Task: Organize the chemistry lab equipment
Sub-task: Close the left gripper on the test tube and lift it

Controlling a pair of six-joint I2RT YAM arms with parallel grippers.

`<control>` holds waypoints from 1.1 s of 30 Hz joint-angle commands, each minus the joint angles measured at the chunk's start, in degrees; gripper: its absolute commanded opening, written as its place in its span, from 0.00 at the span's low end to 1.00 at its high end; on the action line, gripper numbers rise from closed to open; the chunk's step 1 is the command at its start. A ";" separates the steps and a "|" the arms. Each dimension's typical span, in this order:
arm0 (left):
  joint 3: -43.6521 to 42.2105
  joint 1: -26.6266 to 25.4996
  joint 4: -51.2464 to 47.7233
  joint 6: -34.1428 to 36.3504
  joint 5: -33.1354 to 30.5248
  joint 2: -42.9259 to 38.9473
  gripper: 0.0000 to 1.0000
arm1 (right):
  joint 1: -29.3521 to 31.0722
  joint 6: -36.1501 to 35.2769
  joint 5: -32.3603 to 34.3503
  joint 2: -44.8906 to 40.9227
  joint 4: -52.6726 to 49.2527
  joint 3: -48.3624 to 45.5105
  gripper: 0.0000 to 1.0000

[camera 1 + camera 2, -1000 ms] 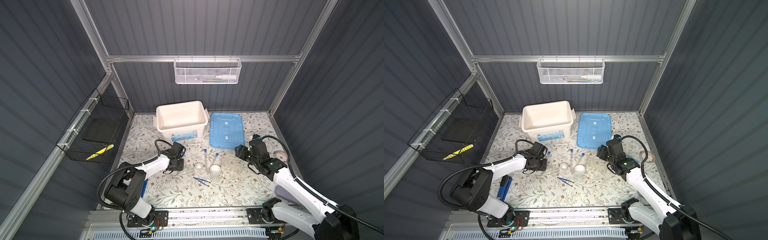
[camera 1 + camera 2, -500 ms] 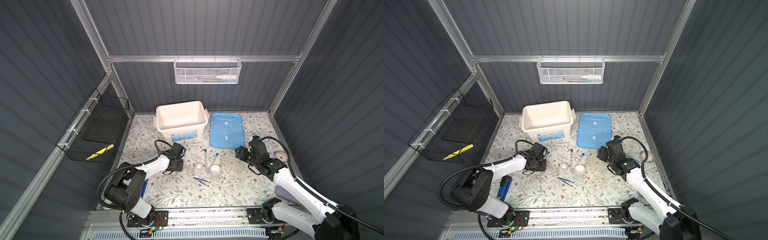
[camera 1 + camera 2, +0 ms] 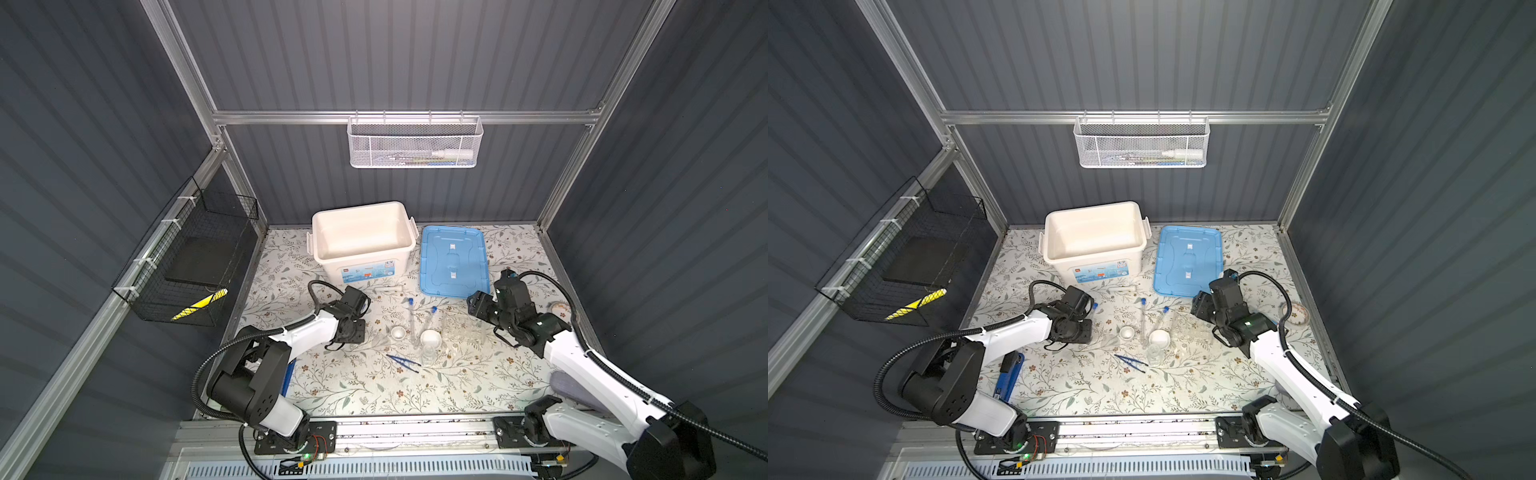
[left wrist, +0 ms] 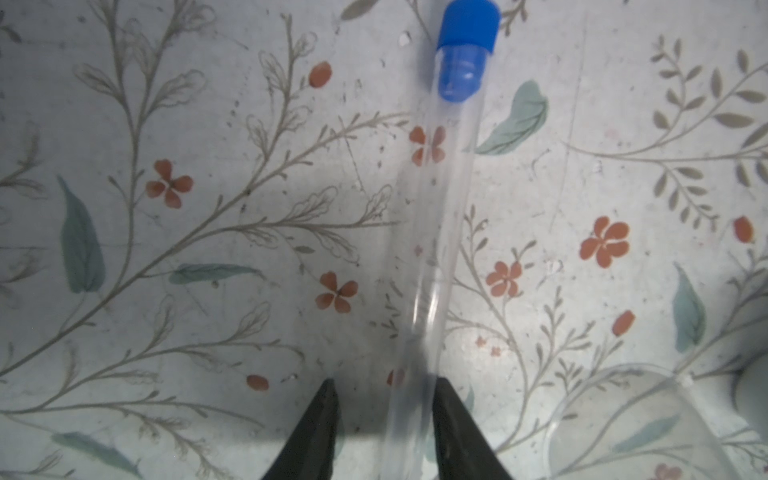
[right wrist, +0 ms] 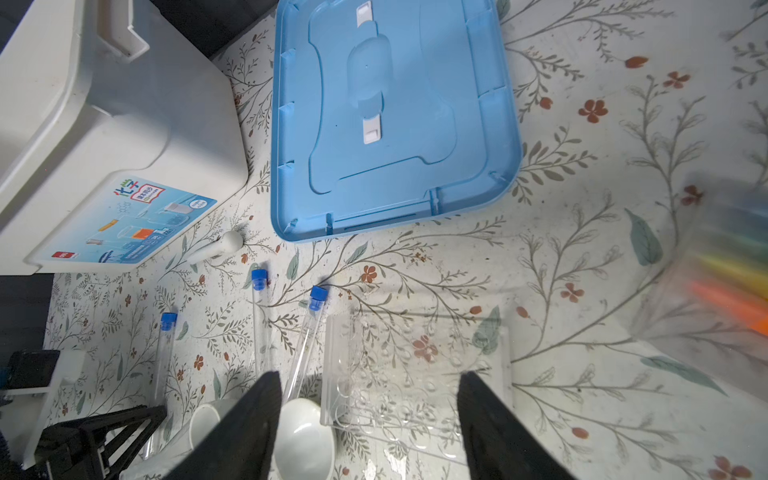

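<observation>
A clear test tube (image 4: 440, 216) with a blue cap lies flat on the floral mat between the fingers of my left gripper (image 4: 384, 415). The jaws are open: one finger touches the tube and the other stands off it. Two more tubes (image 3: 410, 316) (image 3: 430, 321) lie mid-table beside two white dishes (image 3: 398, 332) (image 3: 430, 340), a small flask (image 3: 428, 355) and blue tweezers (image 3: 403, 360). The white rod (image 3: 388, 288) rests by the bin. My right gripper (image 5: 368, 419) hangs open above the clear rack (image 5: 415, 365).
The open white bin (image 3: 365, 266) and its blue lid (image 3: 453, 259) sit at the back. A pack of highlighters (image 5: 731, 266) lies right of the rack, and a tape roll (image 3: 1296, 312) is near the right edge. A blue tool (image 3: 1009, 376) lies by the left arm's base.
The left jaws have narrowed a little around the tube. Neither arm has visibly shifted.
</observation>
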 commanded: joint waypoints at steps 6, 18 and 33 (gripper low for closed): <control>-1.48 -0.39 -0.15 -0.38 2.22 0.71 0.35 | 1.20 -1.09 -1.60 2.23 -0.45 2.51 0.69; -1.57 -0.39 1.52 0.09 4.54 0.24 0.21 | 1.50 -0.63 -1.86 2.49 0.86 2.08 0.69; -2.39 -0.37 4.14 -0.16 4.63 -4.35 0.16 | 1.52 -0.73 -3.21 4.64 2.04 1.99 0.69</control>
